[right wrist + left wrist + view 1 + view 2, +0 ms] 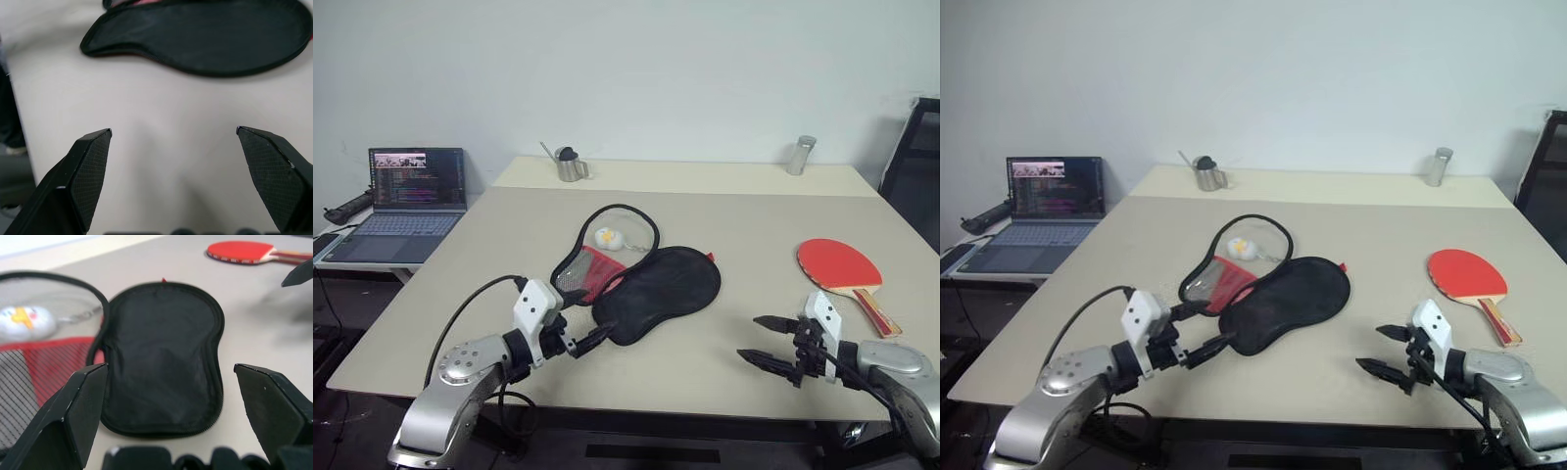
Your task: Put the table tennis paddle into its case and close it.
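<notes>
A broad beige table (734, 362) fills the middle of a plain office room, with a second, paler table (705, 176) pushed against its far edge. Behind them rises a bare white wall (636, 69), evenly lit with no hard shadows. On the far table stand a small metal can with a thin spout (571, 164) and a metal cylinder (800, 155). To the left, an open laptop (406, 201) with a lit screen sits on a lower side desk (357, 257), a dark object (347, 207) beside it. A black chair (913, 166) stands at the right edge.
</notes>
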Controlling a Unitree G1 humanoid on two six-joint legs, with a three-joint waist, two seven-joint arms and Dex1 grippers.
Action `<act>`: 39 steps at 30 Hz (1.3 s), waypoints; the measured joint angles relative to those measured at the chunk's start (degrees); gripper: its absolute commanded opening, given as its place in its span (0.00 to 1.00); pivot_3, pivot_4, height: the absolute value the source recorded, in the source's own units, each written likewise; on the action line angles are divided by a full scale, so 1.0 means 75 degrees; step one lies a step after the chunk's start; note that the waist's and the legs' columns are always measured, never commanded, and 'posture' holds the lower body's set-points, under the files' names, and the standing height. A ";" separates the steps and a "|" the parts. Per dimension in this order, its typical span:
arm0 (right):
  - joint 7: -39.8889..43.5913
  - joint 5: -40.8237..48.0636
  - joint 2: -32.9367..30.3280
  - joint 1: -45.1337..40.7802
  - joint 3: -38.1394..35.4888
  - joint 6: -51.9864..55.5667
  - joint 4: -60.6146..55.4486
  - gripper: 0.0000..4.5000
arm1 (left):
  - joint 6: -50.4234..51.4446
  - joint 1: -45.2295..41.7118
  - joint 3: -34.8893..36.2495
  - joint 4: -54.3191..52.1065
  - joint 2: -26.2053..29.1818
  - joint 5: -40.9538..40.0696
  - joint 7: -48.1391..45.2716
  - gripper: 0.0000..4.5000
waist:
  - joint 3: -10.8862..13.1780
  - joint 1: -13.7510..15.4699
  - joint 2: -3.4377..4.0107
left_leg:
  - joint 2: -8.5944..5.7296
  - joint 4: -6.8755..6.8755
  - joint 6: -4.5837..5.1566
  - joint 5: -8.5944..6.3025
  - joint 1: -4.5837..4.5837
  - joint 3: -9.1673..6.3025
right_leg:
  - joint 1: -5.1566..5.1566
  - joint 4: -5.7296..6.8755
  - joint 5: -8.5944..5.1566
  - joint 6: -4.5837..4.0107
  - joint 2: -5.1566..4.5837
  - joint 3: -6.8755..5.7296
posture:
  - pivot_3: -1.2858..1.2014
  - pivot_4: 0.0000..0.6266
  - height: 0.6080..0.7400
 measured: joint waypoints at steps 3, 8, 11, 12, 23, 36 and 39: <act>-0.0005 -0.0164 -0.0169 0.0141 0.0029 -0.0044 -0.0095 1.00 | 0.0001 -0.0038 -0.0153 0.0026 -0.0107 0.0017 0.0009 1.00 | 0.0002 0.0007 -0.0004 | 0.0000 0.0001 0.0000 0.0000 0.0000 -0.0001 | 0.0003 -0.0002 -0.0001 0.0002 0.0000 -0.0002 | 0.52 0.24 1.00; -0.0187 -0.0121 -0.0174 0.0172 -0.0041 0.0035 -0.0341 1.00 | -0.0003 -0.0173 -0.0264 0.0118 -0.0200 0.0101 0.0033 1.00 | 0.0008 0.0001 -0.0006 | 0.0000 0.0000 0.0000 0.0000 0.0001 -0.0001 | 0.0002 -0.0002 -0.0002 0.0003 0.0000 -0.0001 | 0.52 0.24 1.00; -0.0371 0.0148 -0.0175 0.0087 -0.0190 0.0370 -0.0661 1.00 | -0.0161 -0.0230 -0.0279 0.0428 -0.0250 0.0109 -0.0126 1.00 | 0.0009 0.0007 -0.0008 | 0.0000 0.0000 0.0000 0.0000 0.0000 -0.0003 | 0.0002 -0.0002 -0.0003 0.0003 0.0000 -0.0003 | 0.52 0.24 1.00; -0.0403 0.0179 -0.0175 0.0089 -0.0232 0.0455 -0.0755 1.00 | -0.0227 -0.0258 -0.0280 0.0564 -0.0280 0.0123 -0.0147 1.00 | 0.0010 0.0013 -0.0009 | 0.0000 -0.0001 0.0000 0.0000 0.0000 -0.0003 | 0.0003 -0.0003 -0.0003 0.0003 0.0000 -0.0004 | 0.52 0.24 1.00; -0.0719 0.0439 -0.0026 -0.0301 -0.0223 0.1017 -0.0907 1.00 | -0.0509 -0.0447 0.0024 0.0880 -0.0263 -0.0047 -0.0506 1.00 | 0.0024 0.0007 -0.0019 | 0.0000 -0.0007 0.0000 -0.0001 -0.0001 -0.0005 | 0.0002 -0.0014 -0.0005 0.0002 -0.0001 -0.0006 | 0.52 0.24 1.00; -0.0793 0.0267 0.0937 -0.1974 0.0947 0.0766 -0.0187 1.00 | -0.0842 -0.0657 0.0271 0.0858 -0.0470 -0.0022 -0.0066 1.00 | 0.0062 -0.0006 -0.0040 | 0.0000 -0.0009 0.0000 -0.0001 -0.0004 -0.0004 | 0.0000 -0.0019 -0.0003 0.0001 -0.0001 -0.0005 | 0.52 0.24 1.00; -0.0601 0.0115 0.1049 -0.2342 0.1151 0.0499 0.0302 1.00 | -0.0842 -0.0625 0.0357 0.0771 -0.0467 -0.0017 0.0099 1.00 | 0.0068 -0.0006 -0.0041 | -0.0001 -0.0010 0.0000 -0.0002 -0.0004 -0.0005 | -0.0001 -0.0019 -0.0003 0.0001 -0.0002 -0.0006 | 0.52 0.24 1.00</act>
